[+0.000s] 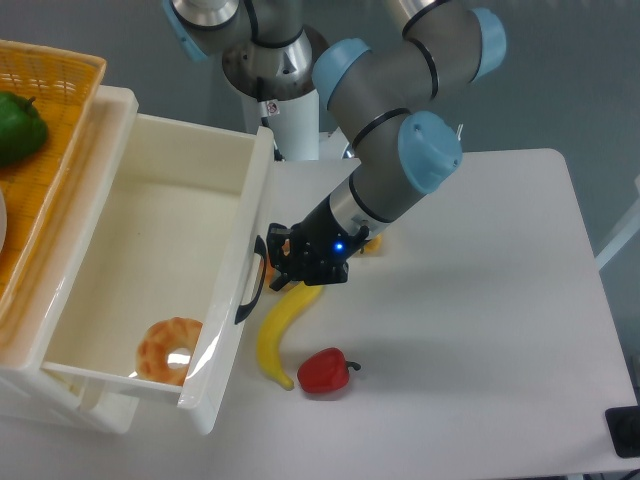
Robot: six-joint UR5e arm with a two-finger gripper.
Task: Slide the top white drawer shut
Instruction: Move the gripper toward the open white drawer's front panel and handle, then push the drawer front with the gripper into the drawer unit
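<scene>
- The gripper [277, 262] sits right at the curved black handle [256, 279] of the top white drawer [160, 215]; its fingers are closed.
- The drawer stands pulled far out, a doughnut [170, 349] inside near its front.
- Just outside the drawer front lie a banana [278, 331] and a red pepper [323, 371].
</scene>
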